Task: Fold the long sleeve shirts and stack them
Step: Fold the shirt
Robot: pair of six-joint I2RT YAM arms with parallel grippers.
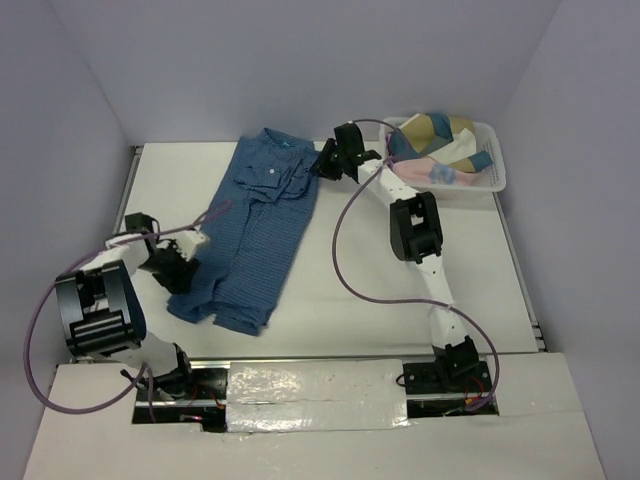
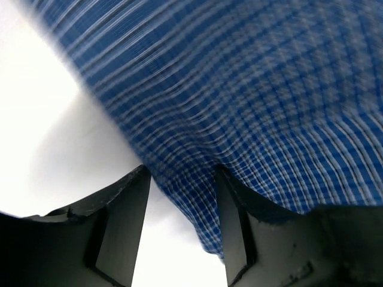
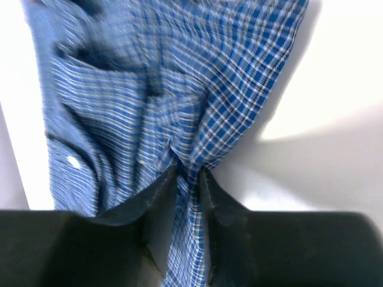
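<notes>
A blue fine-checked long sleeve shirt [image 1: 255, 230] lies lengthwise on the white table [image 1: 380, 300], collar end at the back. My right gripper [image 1: 322, 162] is shut on a bunched fold at the shirt's upper right edge; in the right wrist view the cloth [image 3: 137, 101] is pinched between the gripper's [image 3: 188, 172] jaws. My left gripper [image 1: 190, 272] is at the shirt's lower left edge. In the left wrist view the gripper [image 2: 182, 173] is open, and the shirt's edge [image 2: 239, 89] hangs between the fingers against the right one.
A white basket [image 1: 497, 170] stands at the back right with more crumpled garments [image 1: 435, 140] in it, in tan, teal and pink. Grey walls close in the table at the back and both sides.
</notes>
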